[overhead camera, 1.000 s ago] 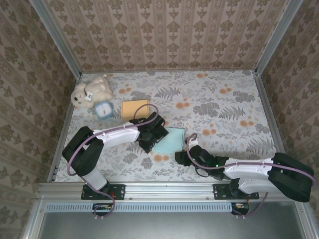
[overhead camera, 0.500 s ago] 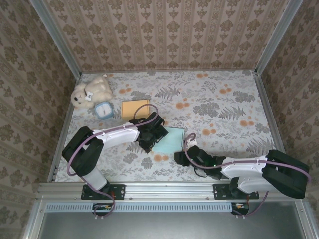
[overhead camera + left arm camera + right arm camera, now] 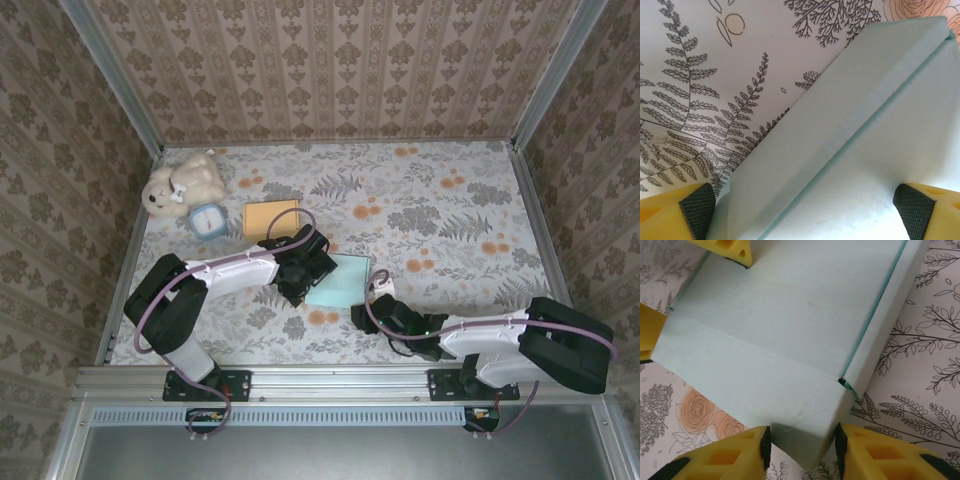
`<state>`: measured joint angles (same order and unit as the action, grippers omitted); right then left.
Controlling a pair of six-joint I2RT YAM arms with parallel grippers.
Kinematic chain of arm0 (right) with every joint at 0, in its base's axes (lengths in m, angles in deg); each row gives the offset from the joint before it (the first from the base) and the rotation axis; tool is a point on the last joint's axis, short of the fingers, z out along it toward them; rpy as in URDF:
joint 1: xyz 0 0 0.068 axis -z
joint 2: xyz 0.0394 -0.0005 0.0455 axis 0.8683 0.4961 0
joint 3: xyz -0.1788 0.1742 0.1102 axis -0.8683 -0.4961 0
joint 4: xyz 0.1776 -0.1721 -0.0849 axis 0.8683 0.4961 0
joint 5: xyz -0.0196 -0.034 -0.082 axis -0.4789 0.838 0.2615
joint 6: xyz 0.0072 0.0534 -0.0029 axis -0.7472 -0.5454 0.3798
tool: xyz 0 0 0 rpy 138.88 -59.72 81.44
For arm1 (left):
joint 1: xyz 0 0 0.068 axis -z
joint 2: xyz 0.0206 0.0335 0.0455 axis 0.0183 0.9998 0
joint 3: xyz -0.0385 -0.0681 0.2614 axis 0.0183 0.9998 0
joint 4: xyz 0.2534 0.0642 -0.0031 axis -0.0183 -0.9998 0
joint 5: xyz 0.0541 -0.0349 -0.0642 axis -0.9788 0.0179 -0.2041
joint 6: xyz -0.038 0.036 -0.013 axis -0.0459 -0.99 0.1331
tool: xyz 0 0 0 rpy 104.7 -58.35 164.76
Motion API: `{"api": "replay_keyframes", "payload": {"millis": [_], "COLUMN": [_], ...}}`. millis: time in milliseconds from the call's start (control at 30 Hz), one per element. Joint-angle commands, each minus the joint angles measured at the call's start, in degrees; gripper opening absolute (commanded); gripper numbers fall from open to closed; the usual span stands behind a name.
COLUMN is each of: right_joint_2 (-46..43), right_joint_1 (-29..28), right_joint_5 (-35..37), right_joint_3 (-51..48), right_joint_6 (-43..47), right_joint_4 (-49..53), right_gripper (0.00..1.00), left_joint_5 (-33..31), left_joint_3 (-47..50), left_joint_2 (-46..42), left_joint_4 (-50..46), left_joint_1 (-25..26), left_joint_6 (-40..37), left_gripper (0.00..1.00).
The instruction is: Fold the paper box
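The pale blue-green paper box [image 3: 340, 283] lies flat on the flowered table, left of centre. My left gripper [image 3: 298, 272] is at its left end and stands open, jaws spread wide across that end. In the left wrist view the box [image 3: 840, 150] lies between the two pads of that gripper [image 3: 805, 205]. My right gripper [image 3: 362, 312] is at the box's near right corner. In the right wrist view that gripper [image 3: 802, 445] is shut on the corner of the box [image 3: 790, 330], where one side flap stands folded up. The left gripper's yellow fingers [image 3: 725, 247] show at the far end.
A flat orange sheet [image 3: 271, 217] lies just behind the box. A small blue clock [image 3: 209, 220] and a cream teddy bear [image 3: 185, 183] sit at the far left. Wallpapered walls [image 3: 340, 70] close the table on three sides.
The right arm has crept a little left and forward, bringing its gripper closer onto the box corner. The left arm and the box have stayed in place.
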<state>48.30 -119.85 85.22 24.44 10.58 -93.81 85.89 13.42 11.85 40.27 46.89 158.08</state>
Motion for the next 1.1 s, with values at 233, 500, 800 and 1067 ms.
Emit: {"api": "replay_keyframes", "payload": {"millis": [233,500,800,1067], "right_joint_2": [5.1,9.8,16.0,14.4], "right_joint_1": [-0.3,-0.3,-0.4,-0.4], "right_joint_5": [5.1,9.3,13.5,14.2], "right_joint_3": [1.6,1.1,0.8,0.4], "right_joint_6": [2.7,5.2,8.8,9.3], "right_joint_4": [-3.4,-8.1,-17.5,-17.6], "right_gripper": [0.4,0.41,0.41,0.43], "left_joint_5": [-0.6,-0.5,-0.3,-0.2], "left_joint_3": [3.3,3.8,3.9,3.7], "left_joint_2": [1.8,2.3,2.8,2.9], "left_joint_4": [-6.0,-5.3,-5.0,-5.1], "left_joint_1": [-0.5,-0.6,-0.5,-0.6], "left_joint_6": [0.4,0.5,0.4,0.1], "left_gripper": [0.97,0.97,0.96,0.96]}}
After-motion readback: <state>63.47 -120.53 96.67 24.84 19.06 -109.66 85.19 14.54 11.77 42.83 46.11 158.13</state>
